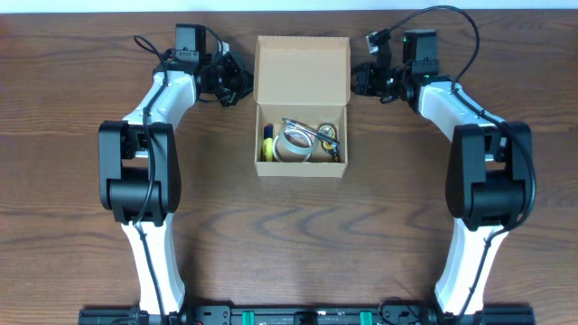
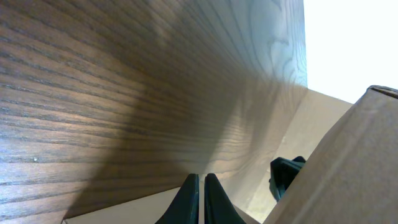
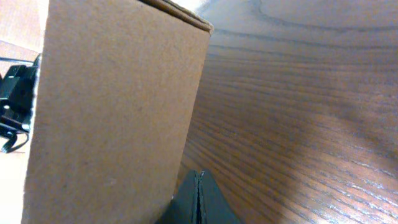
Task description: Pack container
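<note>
The cardboard box [image 1: 302,68] sits mid-table [image 1: 72,271], its lid flap laid back and a tape roll [image 1: 294,144] among the items inside, while the left gripper [image 1: 237,83] and right gripper [image 1: 358,79], fingers pressed together and empty, flank that flap, apparently placed to fold it shut

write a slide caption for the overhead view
Open cardboard box holding a tape roll, flanked near its raised lid by the shut left tool and shut right tool.
</note>
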You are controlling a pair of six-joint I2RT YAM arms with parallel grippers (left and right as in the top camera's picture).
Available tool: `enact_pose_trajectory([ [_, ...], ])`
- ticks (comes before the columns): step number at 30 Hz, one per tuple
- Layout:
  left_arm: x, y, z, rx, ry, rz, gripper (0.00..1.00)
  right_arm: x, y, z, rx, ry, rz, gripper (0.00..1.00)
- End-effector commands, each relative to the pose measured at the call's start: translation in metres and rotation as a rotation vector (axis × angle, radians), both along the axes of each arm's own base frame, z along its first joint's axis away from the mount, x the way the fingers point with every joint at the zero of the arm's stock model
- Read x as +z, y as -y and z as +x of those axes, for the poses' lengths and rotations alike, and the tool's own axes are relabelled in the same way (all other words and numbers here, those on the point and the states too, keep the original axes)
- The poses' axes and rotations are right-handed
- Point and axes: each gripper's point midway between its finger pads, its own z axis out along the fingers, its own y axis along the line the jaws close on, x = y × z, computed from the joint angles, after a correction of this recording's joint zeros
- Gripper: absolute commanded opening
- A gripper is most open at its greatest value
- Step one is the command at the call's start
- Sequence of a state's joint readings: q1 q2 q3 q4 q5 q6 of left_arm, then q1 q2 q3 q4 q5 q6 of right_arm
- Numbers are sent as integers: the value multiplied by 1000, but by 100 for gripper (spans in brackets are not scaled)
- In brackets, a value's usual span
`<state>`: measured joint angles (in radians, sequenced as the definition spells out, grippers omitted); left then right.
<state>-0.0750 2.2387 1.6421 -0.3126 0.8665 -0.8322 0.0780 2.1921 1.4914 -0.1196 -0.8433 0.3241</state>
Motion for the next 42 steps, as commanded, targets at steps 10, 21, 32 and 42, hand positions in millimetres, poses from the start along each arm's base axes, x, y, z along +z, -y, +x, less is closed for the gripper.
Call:
enact_pose_trajectory([
  [10, 36, 2, -4, -78, 123, -5, 6, 53, -7, -1, 59, 138, -5, 1],
  [21, 65, 0, -11, -122, 208, 28, 5, 64, -6, -12, 86, 151, -29, 1],
  [32, 92, -7, -30, -158, 250, 89, 5, 101, -5, -22, 97, 213, -42, 1],
  [42, 107, -9, -60, -226, 240, 121, 6, 125, -11, -45, 137, 226, -61, 1],
])
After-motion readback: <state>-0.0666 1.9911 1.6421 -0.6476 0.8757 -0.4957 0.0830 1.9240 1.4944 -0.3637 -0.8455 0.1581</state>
